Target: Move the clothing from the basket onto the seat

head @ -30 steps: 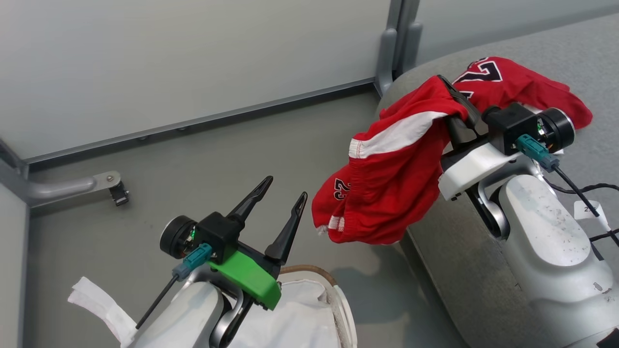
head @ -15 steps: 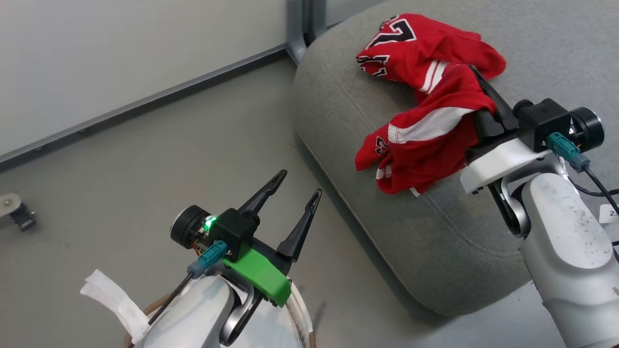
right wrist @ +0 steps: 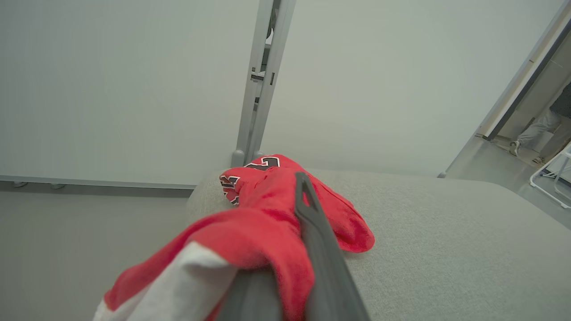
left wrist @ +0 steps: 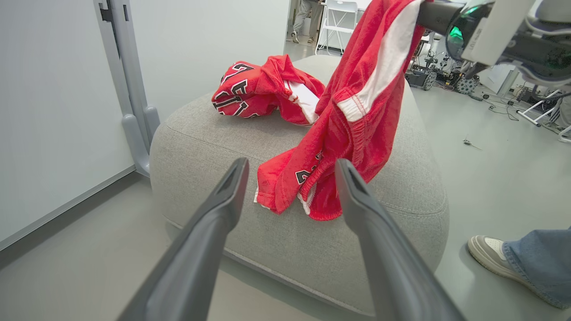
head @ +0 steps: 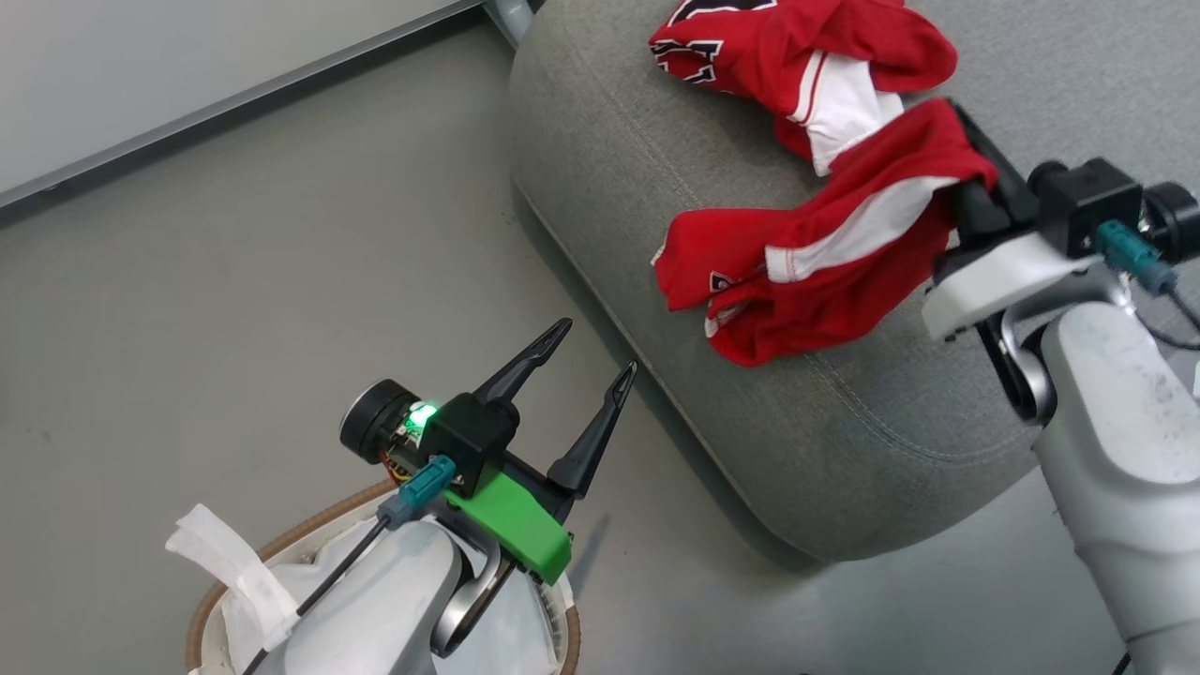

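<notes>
**Right gripper** (head: 964,122): two long dark fingers, closed on a fold of the clothing, held above the seat.

**Held item:** red sports shorts (head: 806,272) with a white side stripe and a small black numeral. The upper end hangs from the fingers. The lower hem already lies on the large grey fabric-upholstered seat (head: 600,169), close to the edge that faces the basket.

**Handling note (judgement):** Carry the shorts inward from that edge and lower them until most of the cloth is supported. Then part the fingers fully and draw back along their own line, so no fold catches and nothing slides floorward.

**Second item:** red jersey (head: 750,37) with black, white-outlined numerals, bunched at the seat's far corner beside a grey upright post (left wrist: 134,111). Whether it touches the shorts cannot be told. It should not be dragged on withdrawal.

**Left gripper** (head: 596,347): fingers spread wide and empty, over the floor between seat and basket.

**Basket** (head: 281,548): oval, brown woven rim, under the left arm. It shows a white cloth liner (head: 225,572) and no red cloth.

**Surroundings:** a person's pale shoe (left wrist: 490,256) on the floor beside the seat, well apart from both grippers.
</notes>
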### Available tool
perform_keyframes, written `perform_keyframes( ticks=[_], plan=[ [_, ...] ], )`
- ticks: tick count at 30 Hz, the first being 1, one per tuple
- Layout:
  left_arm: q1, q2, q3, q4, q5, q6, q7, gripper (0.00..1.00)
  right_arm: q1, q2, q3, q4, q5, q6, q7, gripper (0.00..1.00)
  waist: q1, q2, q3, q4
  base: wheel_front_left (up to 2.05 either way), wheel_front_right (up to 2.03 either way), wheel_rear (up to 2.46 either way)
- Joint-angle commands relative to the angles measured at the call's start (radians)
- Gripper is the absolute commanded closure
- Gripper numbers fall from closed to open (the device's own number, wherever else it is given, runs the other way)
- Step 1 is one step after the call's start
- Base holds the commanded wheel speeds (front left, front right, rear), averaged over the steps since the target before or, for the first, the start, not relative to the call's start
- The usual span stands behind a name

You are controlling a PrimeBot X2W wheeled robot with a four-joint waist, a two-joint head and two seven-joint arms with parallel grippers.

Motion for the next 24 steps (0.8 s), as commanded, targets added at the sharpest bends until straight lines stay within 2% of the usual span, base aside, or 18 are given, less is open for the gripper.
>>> perform_keyframes(
  ticks=[1, 7, 14, 16, 19, 24],
  plan=[
    [-0.019, 0.009, 0.004, -0.002, 0.01, -0.002, -0.001, 0.0, -0.041, -0.011, 0.006, 0.006, 0.019, -0.001, -0.002, 1.0, 0.0, -0.0001, 0.026, 0.036, 0.0, 0.0, 0.0],
    [-0.025, 0.015, 0.011, -0.023, 0.019, -0.003, -0.001, 0.0, -0.236, -0.119, -0.005, 0.089, 0.036, -0.001, 0.001, 1.0, 0.0, -0.0001, 0.063, 0.104, 0.0, 0.0, 0.0],
    [-0.022, 0.011, 0.013, -0.063, 0.031, -0.003, -0.001, 0.0, -0.48, -0.302, -0.125, 0.173, -0.014, -0.001, 0.053, 1.0, 0.0, -0.0001, 0.108, 0.198, 0.0, 0.0, 0.0],
    [-0.023, 0.011, 0.015, -0.072, 0.036, -0.003, -0.001, 0.0, -0.524, -0.332, -0.157, 0.191, -0.031, -0.001, 0.063, 1.0, 0.0, -0.0001, 0.124, 0.219, 0.0, 0.0, 0.0],
    [-0.029, 0.009, 0.015, -0.087, 0.046, -0.003, -0.001, 0.0, -0.531, -0.352, -0.184, 0.223, -0.067, -0.001, 0.073, 1.0, 0.0, -0.0001, 0.153, 0.244, 0.0, 0.0, 0.0],
    [-0.041, 0.01, 0.008, -0.097, 0.063, -0.003, -0.001, 0.0, -0.453, -0.319, -0.211, 0.314, -0.099, -0.002, 0.066, 1.0, 0.0, -0.0001, 0.203, 0.275, 0.0, 0.0, 0.0]
  ],
)
